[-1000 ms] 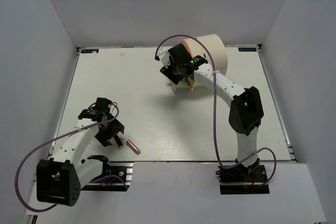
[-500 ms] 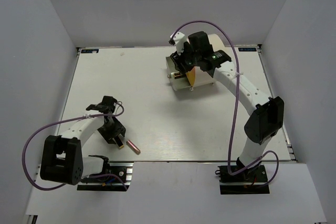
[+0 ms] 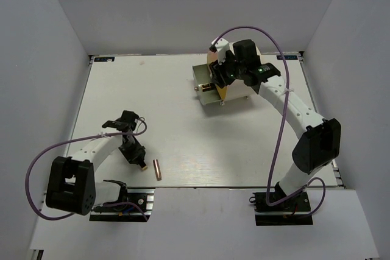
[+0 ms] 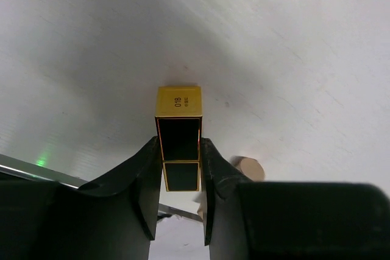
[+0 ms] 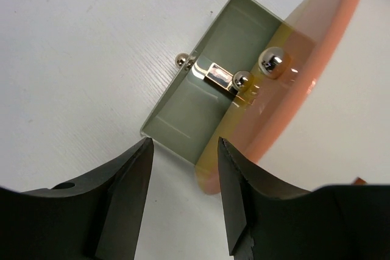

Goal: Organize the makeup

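My left gripper [image 4: 180,150] is shut on a black and gold lipstick [image 4: 178,138], whose gold end points away from the wrist; it is low over the table near the front left [image 3: 137,159]. A pink lipstick tube [image 3: 158,169] lies on the table just right of it, and its end shows beside my fingers [image 4: 248,167]. My right gripper [image 5: 184,144] is open and empty above the pulled-out drawer [image 5: 183,114] of the cream cylinder [image 5: 359,101]. A small gold item [image 5: 213,72] lies in that drawer.
The cylinder's orange front [image 5: 304,71] carries shiny round knobs [image 5: 272,59]. In the top view the drawer [image 3: 201,74] sticks out to the left at the table's back right. The left arm's purple cable [image 3: 36,168] loops near the front left edge.
The left gripper's jaws have closed on the black and gold lipstick. The pink tube has turned slightly. The right gripper has drawn back to the right, leaving the drawer pulled out.
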{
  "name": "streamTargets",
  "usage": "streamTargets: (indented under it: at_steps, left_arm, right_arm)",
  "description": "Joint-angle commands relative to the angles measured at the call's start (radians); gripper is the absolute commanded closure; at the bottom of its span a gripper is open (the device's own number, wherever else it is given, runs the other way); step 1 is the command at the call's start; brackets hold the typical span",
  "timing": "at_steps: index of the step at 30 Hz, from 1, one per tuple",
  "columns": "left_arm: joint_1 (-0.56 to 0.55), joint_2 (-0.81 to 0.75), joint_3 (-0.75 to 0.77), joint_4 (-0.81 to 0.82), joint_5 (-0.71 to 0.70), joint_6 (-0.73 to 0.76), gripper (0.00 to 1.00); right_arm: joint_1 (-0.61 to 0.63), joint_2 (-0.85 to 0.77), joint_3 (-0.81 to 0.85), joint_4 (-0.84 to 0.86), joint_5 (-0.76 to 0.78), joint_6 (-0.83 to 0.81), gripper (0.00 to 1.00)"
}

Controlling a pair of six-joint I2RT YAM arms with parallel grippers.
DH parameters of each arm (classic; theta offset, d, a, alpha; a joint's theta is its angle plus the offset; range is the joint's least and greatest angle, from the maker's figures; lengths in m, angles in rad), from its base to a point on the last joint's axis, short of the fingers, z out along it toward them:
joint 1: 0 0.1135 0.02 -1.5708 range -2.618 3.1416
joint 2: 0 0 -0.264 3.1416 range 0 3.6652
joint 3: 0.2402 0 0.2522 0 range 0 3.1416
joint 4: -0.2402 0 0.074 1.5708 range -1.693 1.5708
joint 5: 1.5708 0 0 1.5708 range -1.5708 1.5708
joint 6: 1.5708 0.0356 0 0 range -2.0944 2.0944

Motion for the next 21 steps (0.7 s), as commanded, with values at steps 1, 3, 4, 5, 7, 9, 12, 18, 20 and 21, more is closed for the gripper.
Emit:
streamTargets:
  at_steps: [1,3,4,5,7,9,12,18,20,21]
  left_arm:
    - [-0.006,-0.079,0.08,0.017,0.033,0.033,0.84]
    - [-0.015,-0.113,0.159,0.065,0.121,0.067,0.86]
    - [-0.015,-0.114,0.186,0.092,0.157,0.078,0.87]
    - [-0.015,-0.113,0.241,0.12,0.194,0.087,0.87]
    - [-0.024,-0.075,0.3,0.215,0.291,0.095,0.88]
    - [-0.035,-0.032,0.375,0.34,0.356,0.092,0.9]
    - [-0.056,0.079,0.462,0.525,0.458,0.06,0.91]
    - [-0.124,0.384,0.698,0.735,0.493,0.029,0.91]
    - [-0.153,0.502,0.827,0.752,0.479,0.033,0.91]
    - [-0.164,0.542,0.875,0.746,0.47,0.034,0.91]
  right_arm:
    - [-0.028,-0.082,-0.022,0.069,-0.044,0.024,0.47]
    - [-0.038,-0.096,-0.037,0.084,-0.061,0.033,0.48]
    - [-0.05,-0.114,-0.046,0.09,-0.067,0.036,0.48]
    - [-0.056,-0.122,-0.064,0.095,-0.07,0.039,0.48]
    - [-0.079,-0.142,-0.077,0.106,-0.087,0.05,0.52]
    - [-0.084,-0.155,-0.095,0.114,-0.107,0.051,0.67]
    - [-0.107,-0.188,-0.114,0.109,-0.165,0.036,0.96]
    - [-0.122,-0.263,-0.184,0.1,-0.245,-0.018,1.0]
    - [-0.122,-0.275,-0.201,0.1,-0.247,-0.019,1.0]
    - [-0.124,-0.287,-0.215,0.1,-0.245,-0.019,1.0]
